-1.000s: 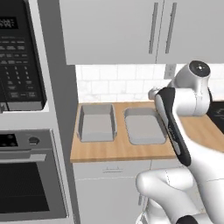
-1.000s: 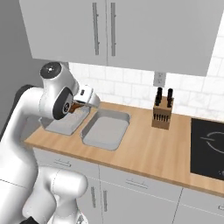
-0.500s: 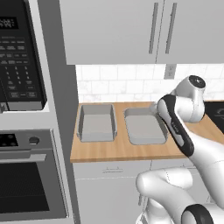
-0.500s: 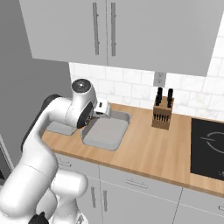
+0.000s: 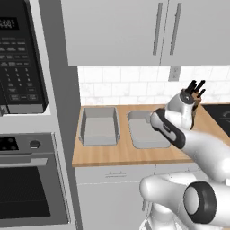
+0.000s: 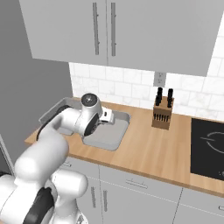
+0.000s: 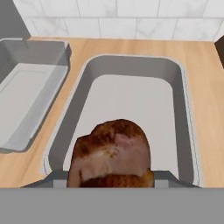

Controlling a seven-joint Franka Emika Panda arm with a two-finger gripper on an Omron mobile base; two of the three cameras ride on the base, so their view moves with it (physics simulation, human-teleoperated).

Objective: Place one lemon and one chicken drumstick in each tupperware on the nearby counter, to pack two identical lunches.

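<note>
Claw: clamped on the drumstick, jaws roughly half closed around it; fingertips themselves buried behind the meat, so grip judged from how the meat sits right at the claw's mouth

Drumstick: browned, crusty skin with a paler pinkish patch in the middle, fat rounded end facing out from the claw; lumpy, probably a bit slippery to hold

Near tub: straight ahead of the claw and below it, drumstick hanging over its closest short end

Long axis: runs directly away from the claw, so plenty of room lengthwise, much less side to side

Tub looks: plain grey, shallow, low walls, rounded corners, floor bare

Other tub: off to the left in the hand view, just beside the near tub but not touching, same grey, also bare inside, long axis roughly parallel

Counter: light wood under both tubs, tiled wall past their far ends

Knife block: well off to the claw's other side, not in the way

Step in hand: looks like carrying the drumstick in for a drop into the near tub

Next move calls for: a little more forward travel so the meat clears the closest rim, then down and let go

Could go wrong: letting go too early, meat clipping the rim and rolling onto the wood

Progress guess: early days, nothing packed in either tub yet
</note>
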